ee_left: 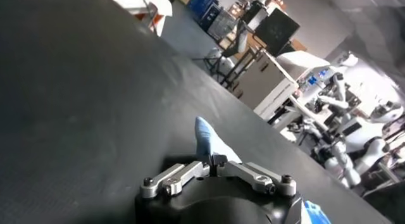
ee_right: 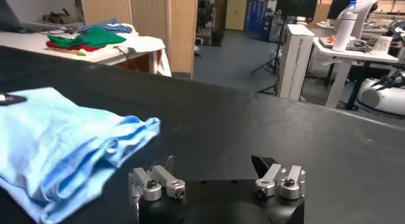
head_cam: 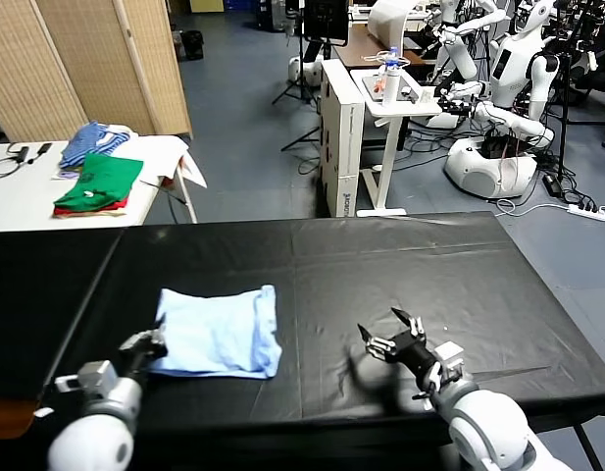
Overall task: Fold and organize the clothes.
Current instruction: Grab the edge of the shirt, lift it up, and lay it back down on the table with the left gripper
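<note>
A robotics lab: well beyond the grippers, past the black table [head_cam: 380, 255], white humanoid robots [head_cam: 508, 88] stand among cables on a grey floor, beside a white cart [head_cam: 385, 108], camera tripods [head_cam: 300, 69], a wicker screen [head_cam: 96, 59] and a side table [head_cam: 27, 191].

A black-covered table [head_cam: 400, 265] fills the foreground. Beyond its far left corner stands a white table [head_cam: 27, 191] bearing folded green and red garments [head_cam: 98, 184], with a blue striped bundle [head_cam: 94, 140] just behind them.

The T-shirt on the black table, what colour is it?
Plain light sky-blue T-shirt, clearest in the right wrist view.
</note>
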{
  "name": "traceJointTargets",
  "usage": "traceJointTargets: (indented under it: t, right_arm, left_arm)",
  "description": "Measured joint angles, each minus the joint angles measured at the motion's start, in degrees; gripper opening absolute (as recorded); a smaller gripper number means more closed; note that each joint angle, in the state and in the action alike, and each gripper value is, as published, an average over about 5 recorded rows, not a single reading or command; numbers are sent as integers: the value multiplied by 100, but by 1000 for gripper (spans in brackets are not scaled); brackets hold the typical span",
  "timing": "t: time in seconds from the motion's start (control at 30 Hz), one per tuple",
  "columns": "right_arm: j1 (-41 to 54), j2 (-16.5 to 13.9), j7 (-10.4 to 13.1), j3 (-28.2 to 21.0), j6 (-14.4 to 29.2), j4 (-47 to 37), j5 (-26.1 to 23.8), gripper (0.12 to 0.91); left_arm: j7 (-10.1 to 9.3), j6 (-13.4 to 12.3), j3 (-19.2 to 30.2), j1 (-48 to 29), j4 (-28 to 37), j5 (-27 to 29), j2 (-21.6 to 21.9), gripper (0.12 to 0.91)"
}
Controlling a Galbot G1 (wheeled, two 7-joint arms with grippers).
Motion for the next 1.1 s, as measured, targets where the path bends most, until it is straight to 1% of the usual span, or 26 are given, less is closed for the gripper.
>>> traceJointTargets:
  t: [0.1, 0.23, 0.47, 0.53, 0.6, 0.7, 0.8, 0.9, 0.97, 1.03, 1.1]
  right_arm:
    - [37, 56, 0, -55, 5, -44, -29, 907]
    - [99, 134, 0, -136, 14, -97, -59, 907]
    - [195, 223, -5, -256, 44, -176, -71, 907]
    - [204, 254, -10, -293, 66, -206, -81, 907]
    - [195, 287, -14, -327, 81, -225, -104, 907]
    - [156, 319, -17, -358, 91, -229, -143, 907]
    - [102, 323, -18, -344, 94, -210, -166, 907]
    - [37, 319, -17, -290, 95, -168, -188, 907]
    - [-12, 318, -16, -248, 95, -136, -207, 907]
    - [-67, 317, -15, -198, 95, -107, -222, 907]
    - [-132, 315, -14, -141, 97, -83, -229, 907]
  left_arm:
    - [55, -13, -225, 148, -103, 203, 462, 156]
    - [113, -20, -655, 372, -200, 263, 1160, 156]
    - [116, 8, -1664, 901, -411, -181, 2303, 156]
    - [97, 26, -1949, 1094, -490, -231, 2516, 156]
    - [40, 67, -2146, 1243, -576, -236, 2629, 156]
    - [-123, 171, -2247, 1333, -756, -272, 2628, 156]
    - [-381, 327, -2129, 1298, -1033, -510, 2455, 156]
    - [-689, 495, -1814, 1165, -1360, -956, 2151, 156]
    - [-844, 556, -1529, 1031, -1545, -1298, 1901, 156]
    - [-910, 559, -1215, 876, -1649, -1556, 1640, 156]
    - [-918, 539, -898, 723, -1678, -1718, 1380, 156]
